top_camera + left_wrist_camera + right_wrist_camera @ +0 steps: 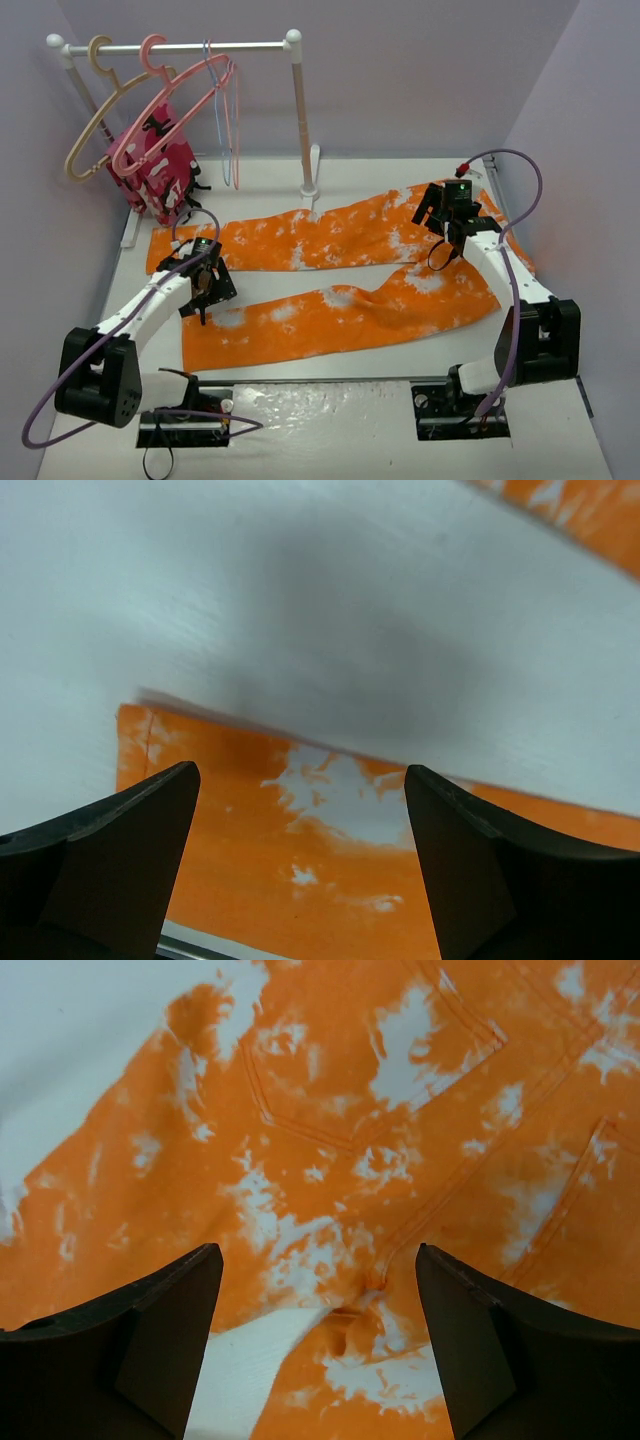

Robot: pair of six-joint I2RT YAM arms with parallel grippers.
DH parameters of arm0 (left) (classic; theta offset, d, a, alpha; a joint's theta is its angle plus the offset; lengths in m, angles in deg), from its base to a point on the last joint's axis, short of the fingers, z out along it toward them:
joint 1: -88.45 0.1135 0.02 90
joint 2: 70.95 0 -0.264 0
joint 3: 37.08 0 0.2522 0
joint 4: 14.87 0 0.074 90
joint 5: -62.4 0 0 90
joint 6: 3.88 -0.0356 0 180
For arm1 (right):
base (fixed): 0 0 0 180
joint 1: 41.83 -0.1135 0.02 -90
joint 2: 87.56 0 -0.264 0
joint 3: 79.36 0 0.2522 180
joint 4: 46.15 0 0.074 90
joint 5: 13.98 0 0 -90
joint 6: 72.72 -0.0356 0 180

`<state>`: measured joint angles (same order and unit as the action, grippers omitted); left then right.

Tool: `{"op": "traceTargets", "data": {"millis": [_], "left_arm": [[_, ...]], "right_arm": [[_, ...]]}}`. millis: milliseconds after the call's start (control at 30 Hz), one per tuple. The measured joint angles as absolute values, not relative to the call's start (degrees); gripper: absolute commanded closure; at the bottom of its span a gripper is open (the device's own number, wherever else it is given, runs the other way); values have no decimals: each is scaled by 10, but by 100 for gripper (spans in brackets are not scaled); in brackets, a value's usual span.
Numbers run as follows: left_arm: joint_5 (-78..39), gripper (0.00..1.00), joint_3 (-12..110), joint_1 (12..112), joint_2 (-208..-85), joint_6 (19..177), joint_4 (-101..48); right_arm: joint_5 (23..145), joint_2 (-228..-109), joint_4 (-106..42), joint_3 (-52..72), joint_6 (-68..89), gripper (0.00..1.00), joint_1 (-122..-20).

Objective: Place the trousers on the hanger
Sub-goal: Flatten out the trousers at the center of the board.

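Two pairs of jaws stand wide open, and neither one holds anything. Your left jaws hang over the cuff end of the near leg of the trousers (340, 270). In the left wrist view the orange cloth fills the gap between the dark, wedge-shaped fingers (100, 860), with the hem corner toward the left one and bare white desk (400, 175) beyond. Your right jaws hang over the seat of the trousers at the right. Their wrist view shows a pointed back pocket outlined in double stitching, a raised centre seam, and the crotch in the gap, where a sliver of desk shows between the legs.

You see the trousers lying flat, waist to the right and both legs running left, with a narrow strip of desk between them. They are soft woven cloth, bright orange with ragged white blotches.

You find the hanger (165, 100), thick, smooth, salmon-pink plastic, hooked by its rounded top on the white rail (250, 46) at the far left, well apart from both jaws.
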<state>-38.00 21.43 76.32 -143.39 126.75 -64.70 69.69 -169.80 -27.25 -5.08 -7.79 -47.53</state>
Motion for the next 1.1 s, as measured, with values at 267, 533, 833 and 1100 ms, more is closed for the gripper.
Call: {"op": "traceTargets", "data": {"millis": [267,533,833,1100], "left_arm": [[-361,19,155,678,-1433,1349,-649],[-352,27,169,678,-1487,1376,-640],[-331,29,223,803,-1551,1337,-626],[-320,29,271,925,-1601,1309,-618]], "right_arm": [[705,-1610,-243,-197,-100,25,-476],[705,-1564,-242,-224,-114,25,-476],[713,-1564,-240,-236,-133,25,-475],[720,-1564,-240,-236,-143,24,-475]]}}
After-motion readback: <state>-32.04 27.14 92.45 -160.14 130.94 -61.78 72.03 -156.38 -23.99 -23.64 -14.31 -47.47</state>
